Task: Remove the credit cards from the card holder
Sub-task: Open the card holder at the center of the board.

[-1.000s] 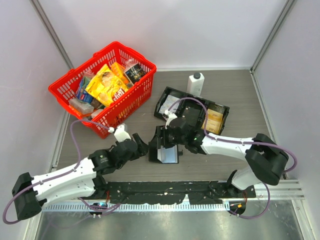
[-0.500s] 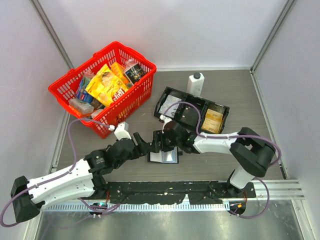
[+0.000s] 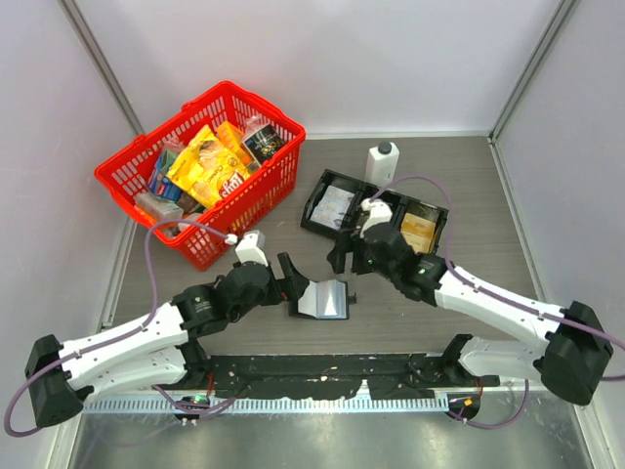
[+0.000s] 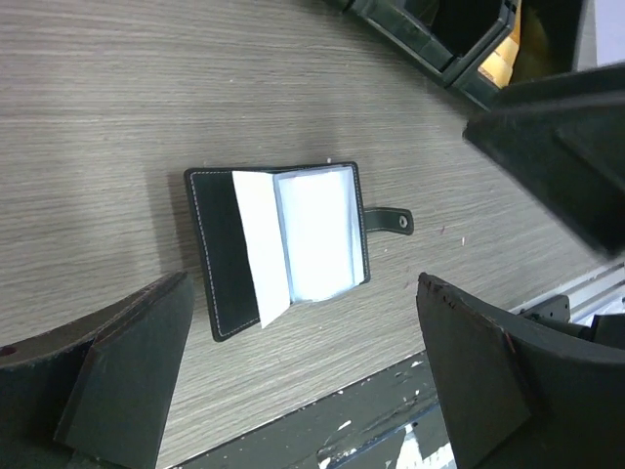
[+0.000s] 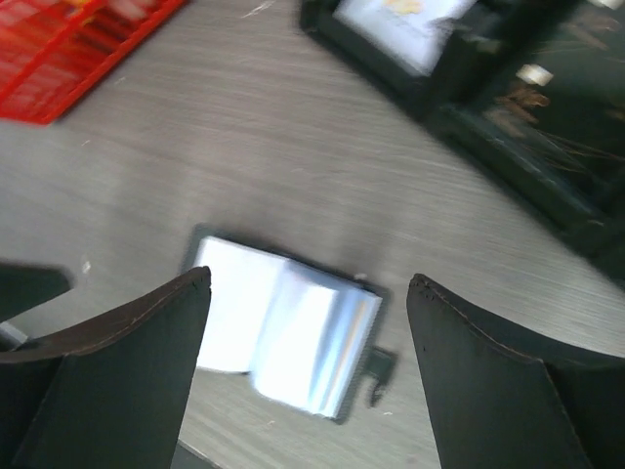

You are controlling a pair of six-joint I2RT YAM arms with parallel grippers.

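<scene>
Left gripper (image 3: 296,286) and right gripper (image 3: 350,262) both hang released and empty by the card holder (image 3: 322,298), lying spread open on the desk (image 3: 479,195) just in front of the black tray (image 3: 314,200), pale credit cards (image 4: 317,234) apparently inside it, so pulling them out is yet to do.

Both arms reach forward and inward, wrists angled down. Left claw (image 4: 303,283): jaws wide apart, empty. Right claw (image 5: 308,281): same.
</scene>
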